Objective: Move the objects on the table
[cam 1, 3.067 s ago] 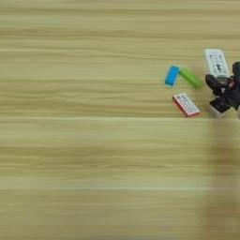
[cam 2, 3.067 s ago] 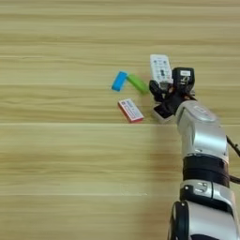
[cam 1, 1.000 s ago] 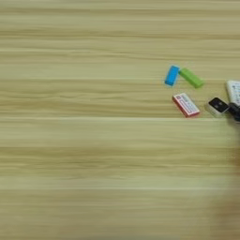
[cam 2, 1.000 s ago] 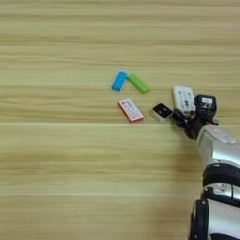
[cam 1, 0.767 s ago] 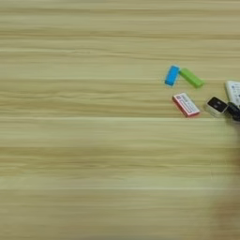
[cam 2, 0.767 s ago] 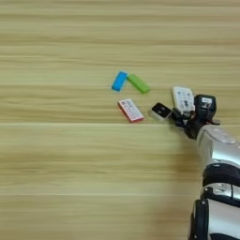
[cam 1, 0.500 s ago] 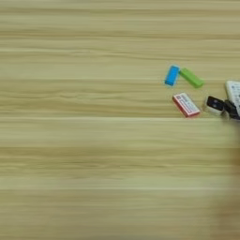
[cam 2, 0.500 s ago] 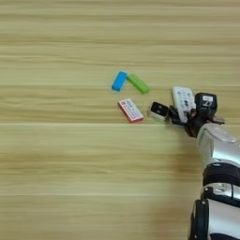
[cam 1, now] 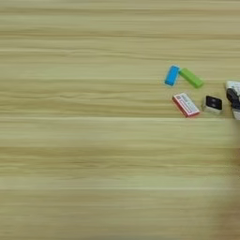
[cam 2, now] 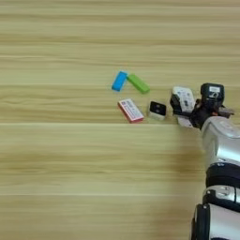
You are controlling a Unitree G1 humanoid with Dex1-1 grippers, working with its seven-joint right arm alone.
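— Any writing you can make out on these things?

— None that reads. The red-edged packet [cam 2: 131, 110] has dark marks on its white face, too small to make out. The remote control [cam 2: 183, 101] shows small buttons, nothing legible.

— How do the objects look, and where do they lie?

— All sit right of centre on the light wood-grain table [cam 2: 61, 154]. Farthest are a blue block [cam 2: 119, 81] and a green block [cam 2: 138, 83], their far ends almost meeting like a wedge. Just nearer lies the flat white packet with red edges, at a slant. Right of it, close but apart, is the small square piece [cam 2: 157, 109], black on top with a beige side. Right again is the long white remote, lying near-to-far.

— And the gripper?

— The right gripper [cam 2: 187, 107] is at the remote. One black finger [cam 2: 176, 104] lies against its left side and the black head sits on its right, but the fingers are open, not clamped on the remote. The silver forearm [cam 2: 220, 140] runs toward the near right corner.
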